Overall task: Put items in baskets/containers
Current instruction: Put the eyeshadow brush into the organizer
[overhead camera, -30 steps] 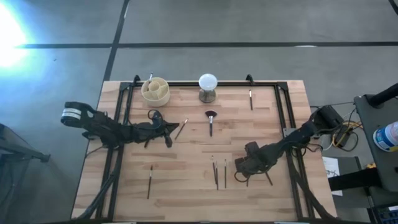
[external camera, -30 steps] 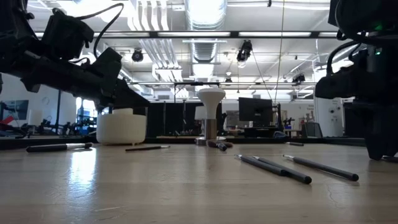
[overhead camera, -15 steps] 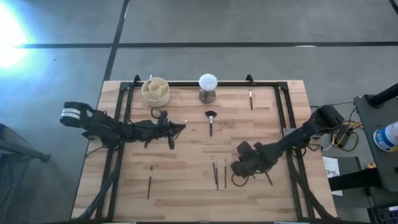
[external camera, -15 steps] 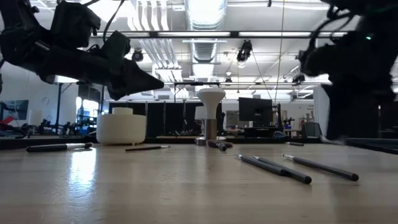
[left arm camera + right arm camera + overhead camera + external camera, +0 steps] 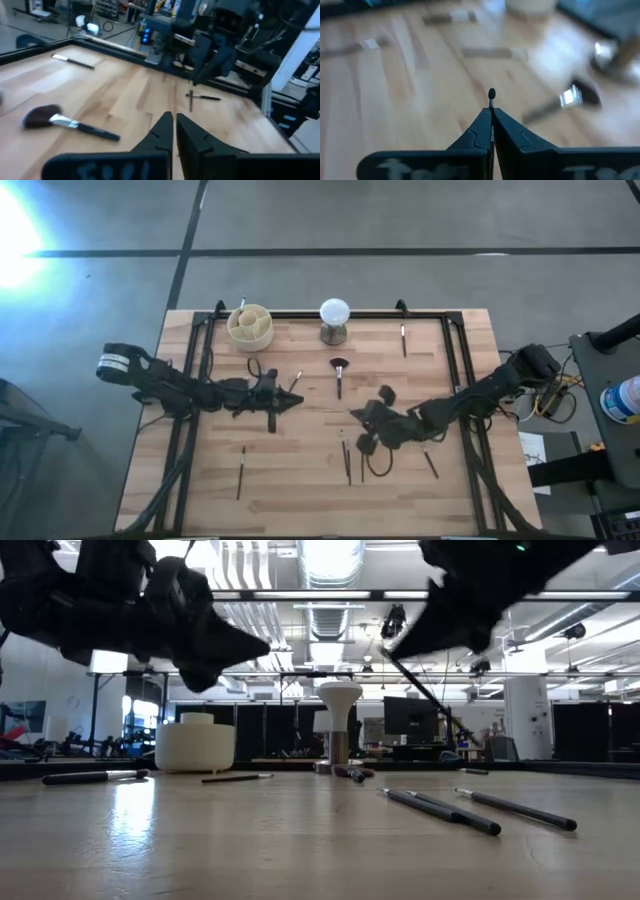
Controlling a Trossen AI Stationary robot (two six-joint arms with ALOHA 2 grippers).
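two dark jointed arms, black looping cables, tapered black pincer fingers (image 5: 162, 131).

- Bare tabletop (image 5: 300, 480) lies open along the near edge.
- Between the two arms, a fan brush (image 5: 338, 372) lies in the middle.
- At the far edge, a cream cup (image 5: 250, 325) and a white ball on a stand (image 5: 334, 318) block passage.
- Three brushes (image 5: 347, 456) lie under the right claw (image 5: 357, 420).

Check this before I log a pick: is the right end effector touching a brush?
Touching. The right wrist view shows the right end effector shut on a thin brush, whose tip sticks out.
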